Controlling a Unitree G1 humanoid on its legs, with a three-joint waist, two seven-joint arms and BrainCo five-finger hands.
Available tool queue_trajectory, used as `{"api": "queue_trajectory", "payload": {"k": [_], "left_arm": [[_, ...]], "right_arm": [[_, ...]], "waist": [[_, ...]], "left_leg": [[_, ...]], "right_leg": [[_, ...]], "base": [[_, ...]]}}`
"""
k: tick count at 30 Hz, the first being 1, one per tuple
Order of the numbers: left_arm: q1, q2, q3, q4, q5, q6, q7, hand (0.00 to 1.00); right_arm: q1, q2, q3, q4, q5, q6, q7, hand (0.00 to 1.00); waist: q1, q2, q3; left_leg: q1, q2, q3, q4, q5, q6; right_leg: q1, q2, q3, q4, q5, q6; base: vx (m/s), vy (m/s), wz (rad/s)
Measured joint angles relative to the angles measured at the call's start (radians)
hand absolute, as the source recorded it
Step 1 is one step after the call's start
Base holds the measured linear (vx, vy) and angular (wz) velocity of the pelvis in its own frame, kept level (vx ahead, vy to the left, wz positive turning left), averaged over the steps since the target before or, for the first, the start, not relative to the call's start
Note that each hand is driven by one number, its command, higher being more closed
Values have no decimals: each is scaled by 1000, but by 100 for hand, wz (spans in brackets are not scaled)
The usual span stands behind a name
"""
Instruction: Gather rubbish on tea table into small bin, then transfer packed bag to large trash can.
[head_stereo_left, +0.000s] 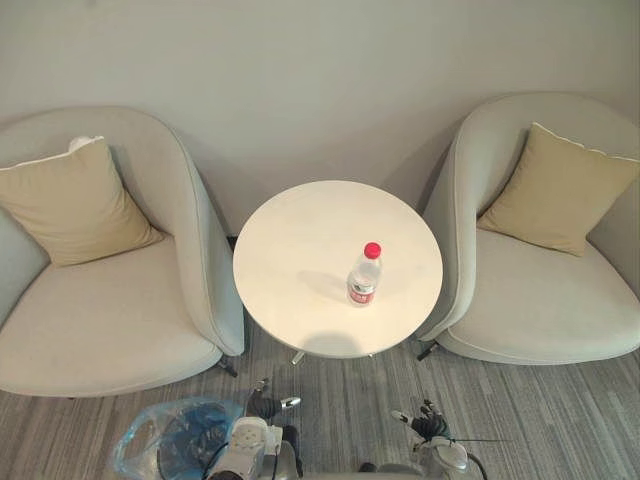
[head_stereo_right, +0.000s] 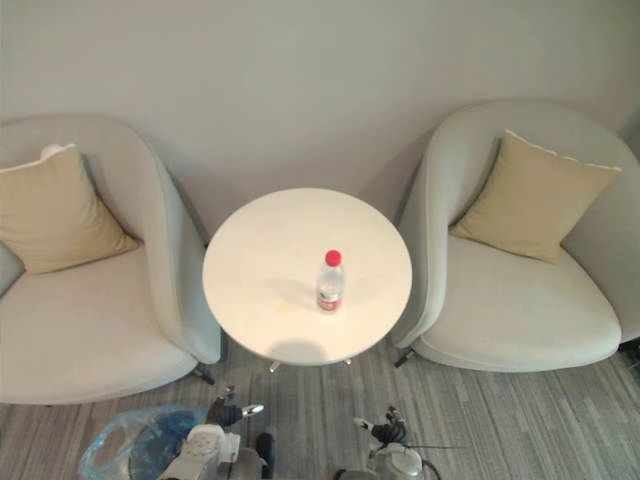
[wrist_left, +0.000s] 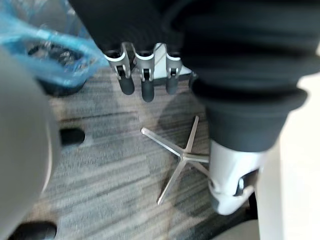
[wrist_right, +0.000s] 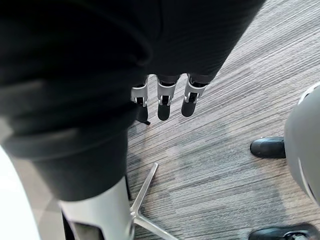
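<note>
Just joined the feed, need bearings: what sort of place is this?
Probably a lounge or waiting corner: a cushioned armchair either side of a small round table, grey carpet underfoot.

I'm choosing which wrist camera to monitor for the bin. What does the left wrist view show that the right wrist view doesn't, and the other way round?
Left wrist view: the small bin lined with a blue bag, just past the left hand, whose fingers hang straight.
Right wrist view: the right hand, fingers straight too, above bare carpet, with the robot's own base at the edge.
Shared: the tea table's metal base, the grey striped carpet, and the robot's black wheels.
</note>
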Motion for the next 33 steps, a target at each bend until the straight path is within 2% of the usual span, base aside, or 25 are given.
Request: {"api": "queue_trajectory", "payload": {"k": [4, 7, 11, 14, 23, 33], "left_arm": [[4, 10, -1, 3, 0, 1, 1, 0], [7, 14, -10, 3, 0, 1, 2, 0], [14, 20, -21, 1, 0, 0, 3, 0], [23, 29, -36, -1, 0, -2, 2, 0], [26, 31, -62, -3, 1, -4, 0, 0], [32, 27, -61, -20, 1, -5, 0, 0]], "right_arm": [[2, -5, 41, -24, 0, 0, -15, 0], [53, -15, 83, -175, -5, -4, -29, 0], [101, -29, 116, -424, -80, -13, -54, 0], [119, -38, 135, -553, -153, -43, -62, 0], [59, -51, 170, -598, -268, -51, -70, 0], [-113, -49, 151, -579, -272, -48, -154, 0]], "waist": [[0, 0, -4], [-2, -2, -9], [-5, -7, -19], [-6, -17, -34], [-5, -10, -44], [4, 6, -39]], "left_leg": [[26, -1, -1, -54, 22, -2], [29, -2, 2, -84, 40, -3], [28, -1, 11, -109, 57, -4], [28, -2, 13, -114, 58, -3], [3, -16, -21, -117, 64, 4], [-29, -26, -81, -117, 68, 7]], "right_leg": [[-1, 3, 8, -1, -1, 0], [-16, 5, 26, 0, -10, 3], [-36, 12, 44, 2, -10, 3], [-41, 12, 51, -1, -11, 4], [-54, 3, 28, -9, -13, 7], [-49, 1, -26, -22, -12, 7]], "base": [[5, -24, -2], [-26, -35, -6], [-45, -15, -10], [-26, -7, -3], [-6, -7, 8], [19, -27, 19]]}}
